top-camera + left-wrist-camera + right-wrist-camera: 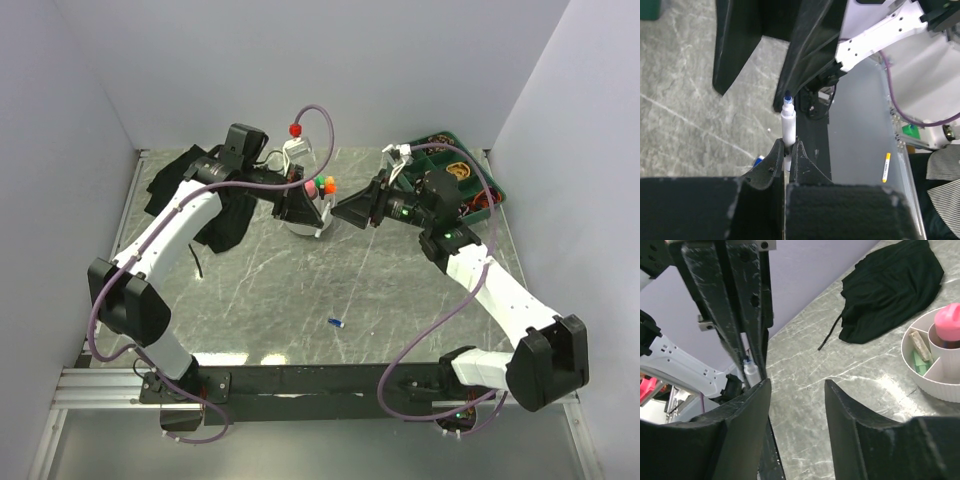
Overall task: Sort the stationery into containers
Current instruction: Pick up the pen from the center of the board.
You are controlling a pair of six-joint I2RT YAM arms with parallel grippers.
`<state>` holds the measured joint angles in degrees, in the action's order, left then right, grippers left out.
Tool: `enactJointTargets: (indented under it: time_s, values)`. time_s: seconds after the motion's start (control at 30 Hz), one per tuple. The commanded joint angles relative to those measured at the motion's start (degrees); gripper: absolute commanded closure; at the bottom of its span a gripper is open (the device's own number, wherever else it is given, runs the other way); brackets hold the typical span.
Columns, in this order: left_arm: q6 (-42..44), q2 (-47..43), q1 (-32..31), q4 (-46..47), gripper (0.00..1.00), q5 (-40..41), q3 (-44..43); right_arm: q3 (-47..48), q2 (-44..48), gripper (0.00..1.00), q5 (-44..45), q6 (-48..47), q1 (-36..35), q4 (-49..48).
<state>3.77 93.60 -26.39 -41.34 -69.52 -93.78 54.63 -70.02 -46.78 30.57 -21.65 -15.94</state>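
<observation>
My left gripper (787, 147) is shut on a thin white pen (788, 122) with a blue tip, held over the round white bowl (300, 226). In the top view it (306, 208) hides most of the bowl. The bowl (940, 385) has inner dividers and holds a pink-capped bottle (946, 322); orange and green highlighter tops (327, 186) stick up beside it. My right gripper (797, 385) is open and empty, facing the left one from the right (340, 212), close to the pen (751, 372). A tiny blue piece (336, 322) lies on the table. The black fabric bag (220, 224) lies at the back left.
A green tray (455, 165) of small items stands at the back right. The bag's drawstring (832, 335) trails onto the marble table (300, 290). A yellow-capped pen (885, 166) lies below, beyond the table's near edge. White walls enclose three sides.
</observation>
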Motion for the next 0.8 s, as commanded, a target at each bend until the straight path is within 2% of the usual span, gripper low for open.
enactJointTargets:
  time_s: [0.0, 0.27, 0.4, 0.5, 0.63, 0.77]
  values:
    - [-3.33, -0.17, 0.2, 4.87, 0.99, -4.22, -1.76, 1.88, -1.26, 0.47, -0.67, -0.08, -1.03, -5.32]
    - [-7.81, 0.44, 1.43, 7.94, 0.99, -4.84, -1.15, 1.8, -1.26, 0.53, -3.57, 0.81, -2.7, -7.08]
    - [-10.45, 0.7, 3.97, 10.23, 0.99, -5.45, -0.97, 2.76, -0.21, 0.53, -2.88, -1.99, -2.61, -2.79]
    - [-10.1, 0.62, 6.35, 9.7, 0.99, -5.45, -1.58, 2.76, 1.46, 0.5, -3.92, -2.27, -2.0, -0.93]
    - [-10.27, 0.35, 6.97, 10.84, 0.99, -5.63, -0.45, 1.0, 3.39, 0.44, -4.98, 2.83, -1.38, -7.86]
    - [-11.15, 0.26, 5.74, 10.93, 0.99, -5.89, -0.09, 2.14, 1.65, 0.39, -4.19, 4.15, -1.47, -9.8]
